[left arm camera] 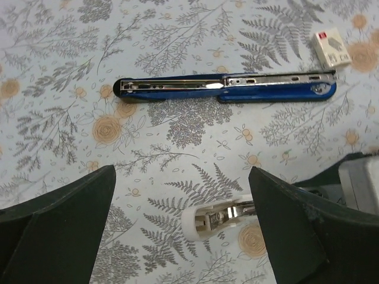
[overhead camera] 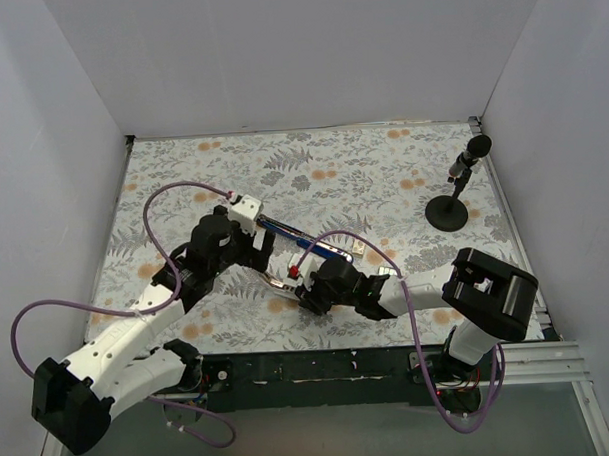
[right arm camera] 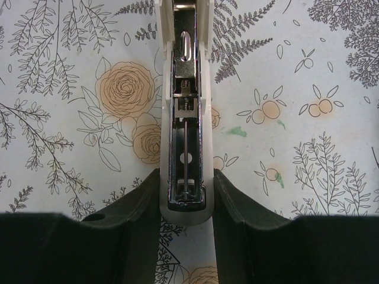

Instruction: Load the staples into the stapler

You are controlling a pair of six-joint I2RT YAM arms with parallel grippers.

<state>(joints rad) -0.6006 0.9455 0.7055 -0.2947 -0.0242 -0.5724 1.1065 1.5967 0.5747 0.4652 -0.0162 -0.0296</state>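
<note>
The blue stapler lies opened out flat on the flowered table, its silvery rail facing up; in the left wrist view it stretches across the upper middle. The staples, a small white box with a red mark, lie by its right end, and also show in the top view. My left gripper is open and empty, hovering just near of the blue stapler. My right gripper is shut on the end of a second, white stapler with an open metal channel, lying on the table.
A black microphone stand stands at the back right. White walls close in the table on three sides. The white stapler's tip shows between my left fingers, low in the left wrist view. Purple cables loop over both arms.
</note>
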